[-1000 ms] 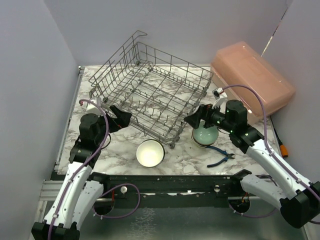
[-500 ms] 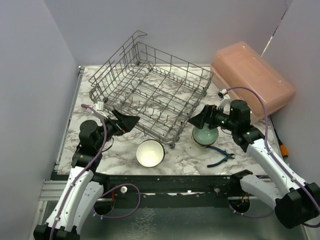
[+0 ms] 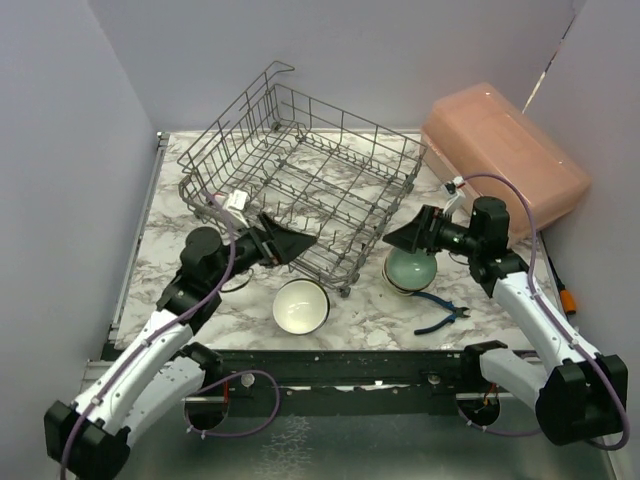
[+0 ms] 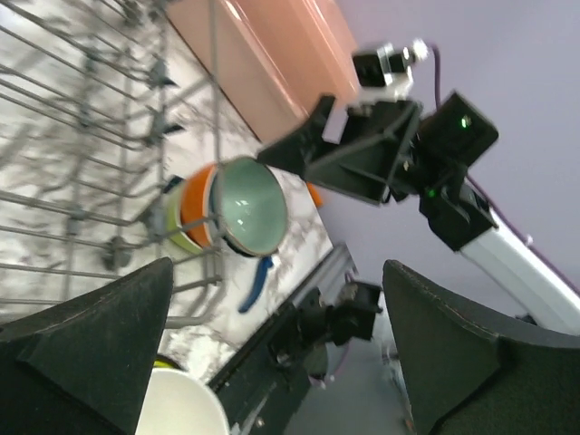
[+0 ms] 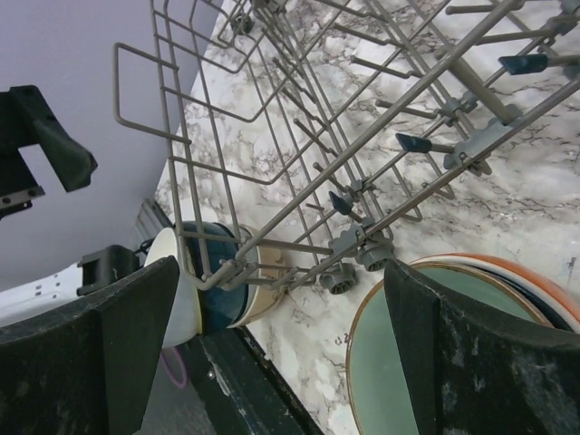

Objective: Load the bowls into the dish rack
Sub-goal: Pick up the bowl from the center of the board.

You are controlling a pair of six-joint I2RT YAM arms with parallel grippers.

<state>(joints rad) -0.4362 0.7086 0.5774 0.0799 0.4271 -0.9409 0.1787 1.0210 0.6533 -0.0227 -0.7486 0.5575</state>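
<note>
Jaws on the left gripper (image 3: 292, 243) stand spread wide with nothing between them, aimed to the right along the near edge of the dish rack (image 3: 300, 170). Its wrist view looks past the rack wires at a mint green bowl (image 4: 256, 205) nested in an orange bowl (image 4: 194, 214) and a lime green bowl (image 4: 174, 231). The right gripper (image 3: 406, 234) is just as wide apart and empty, hovering above that same stack and pointing left at the rack's near corner. A 2nd stack, topped by a cream bowl (image 3: 300, 305), sits on the marble table (image 3: 375, 312) just in front of that corner. From the right wrist it shows a dark teal bowl (image 5: 213, 272) and a beige bowl (image 5: 263, 279) beneath. All bowls in view rest on the table outside the rack. Blue-handled pliers (image 3: 441, 314) lie just right of the mint stack, and a pink plastic box (image 3: 505, 160) stands behind the right arm.
</note>
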